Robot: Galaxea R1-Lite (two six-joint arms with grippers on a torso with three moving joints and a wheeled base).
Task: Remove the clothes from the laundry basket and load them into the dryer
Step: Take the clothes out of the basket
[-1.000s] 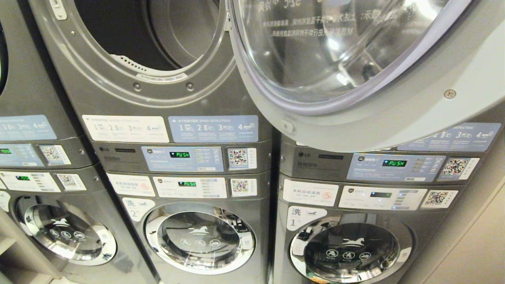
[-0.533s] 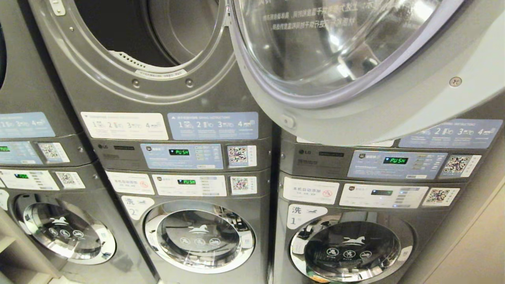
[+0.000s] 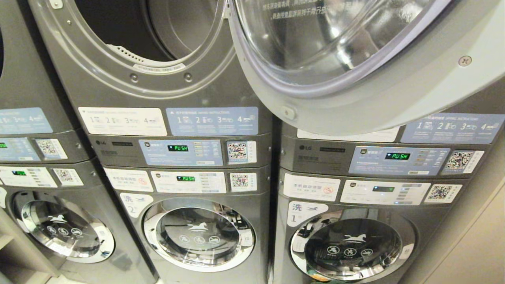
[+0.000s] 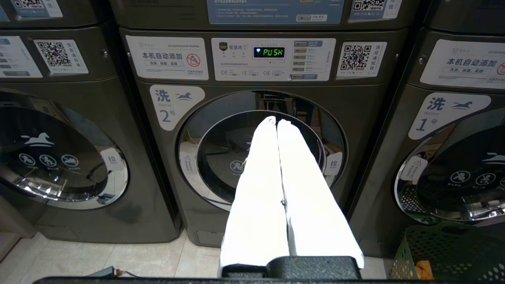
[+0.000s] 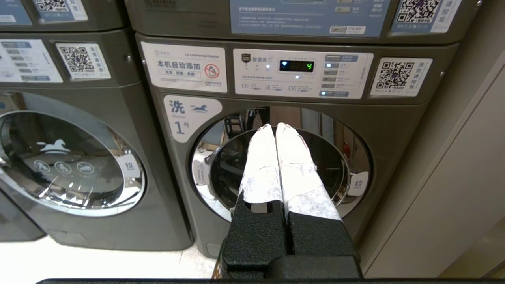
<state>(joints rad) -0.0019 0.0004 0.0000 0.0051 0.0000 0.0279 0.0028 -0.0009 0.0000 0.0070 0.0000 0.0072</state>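
Standing open in the upper row, the middle dryer (image 3: pixel 158 47) shows a dark drum with nothing visible inside, and its round glass door (image 3: pixel 355 67) swings out to the right, across the top of the neighbouring stack. Below it sit two control panels, each with a green "PUSH" display (image 3: pixel 178 148), and lower still the closed washer marked 2 (image 3: pixel 199 234). To the right is the closed washer marked 1 (image 3: pixel 351 248), and a third closed washer (image 3: pixel 61 230) stands at the left edge.

The laundry basket (image 4: pixel 446 252), green with perforated walls, stands on the floor in front of washer 1, at the lower right; something orange shows through its holes, too small to name. No clothes can be made out elsewhere.

The left pincer (image 4: pixel 276 120) hangs low in front of washer 2, its two white-wrapped fingers pressed together, holding nothing. The right pincer (image 5: pixel 275 125) hangs likewise in front of washer 1, fingers closed tip to tip and empty. Neither arm appears in the head view. A pale tiled floor (image 4: pixel 138 258) runs along the foot of the machines, and a beige wall panel (image 5: pixel 465 189) flanks washer 1 on the right.
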